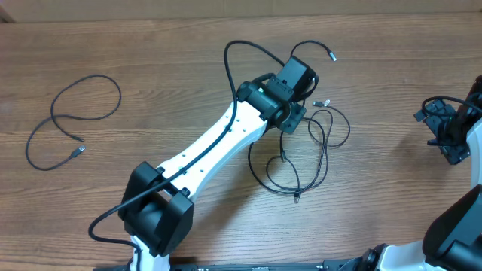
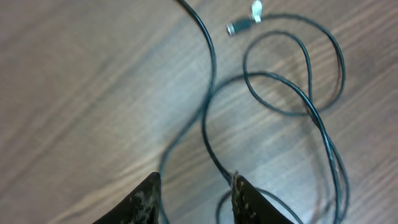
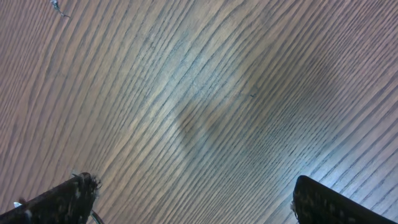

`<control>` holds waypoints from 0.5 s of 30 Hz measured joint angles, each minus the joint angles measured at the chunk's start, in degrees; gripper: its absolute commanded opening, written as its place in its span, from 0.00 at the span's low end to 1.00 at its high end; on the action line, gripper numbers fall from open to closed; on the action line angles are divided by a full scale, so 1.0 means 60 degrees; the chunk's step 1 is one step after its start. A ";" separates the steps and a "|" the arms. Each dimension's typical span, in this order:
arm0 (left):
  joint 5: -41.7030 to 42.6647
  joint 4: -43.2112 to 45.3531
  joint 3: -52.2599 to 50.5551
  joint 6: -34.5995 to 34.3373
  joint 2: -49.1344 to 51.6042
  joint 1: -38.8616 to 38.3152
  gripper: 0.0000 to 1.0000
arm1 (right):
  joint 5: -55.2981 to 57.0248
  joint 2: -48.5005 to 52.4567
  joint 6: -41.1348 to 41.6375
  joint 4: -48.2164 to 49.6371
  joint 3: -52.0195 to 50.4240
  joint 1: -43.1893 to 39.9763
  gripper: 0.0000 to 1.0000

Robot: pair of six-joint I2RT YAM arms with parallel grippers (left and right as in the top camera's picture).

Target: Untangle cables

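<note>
Cables (image 1: 325,154) lie in a loose tangle on the table (image 1: 151,45), just past centre toward 3 o'clock in the overhead view, their thin black loops crossing one another. A single cord (image 1: 53,113) lies well apart at 9 o'clock, curled in an open loop. The left arm reaches in from 7 o'clock, and the left gripper (image 2: 194,202) hangs over the tangle's 10 o'clock edge. Its fingers (image 2: 146,199) stand partly apart, released. One strand (image 2: 213,62) runs down between them, while another lies well below the finger at 5 o'clock in the wrist view. A small metallic plug (image 2: 239,27) lies at 1 o'clock there. The right gripper (image 3: 193,202) waits at the far 3 o'clock edge, spread wide over bare wood and grasping nothing.
</note>
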 measured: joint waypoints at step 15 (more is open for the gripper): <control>0.0390 0.0051 -0.1810 -0.3450 0.0291 -0.0066 0.36 | 0.0000 0.0000 0.0004 -0.0004 0.0000 -0.0004 1.00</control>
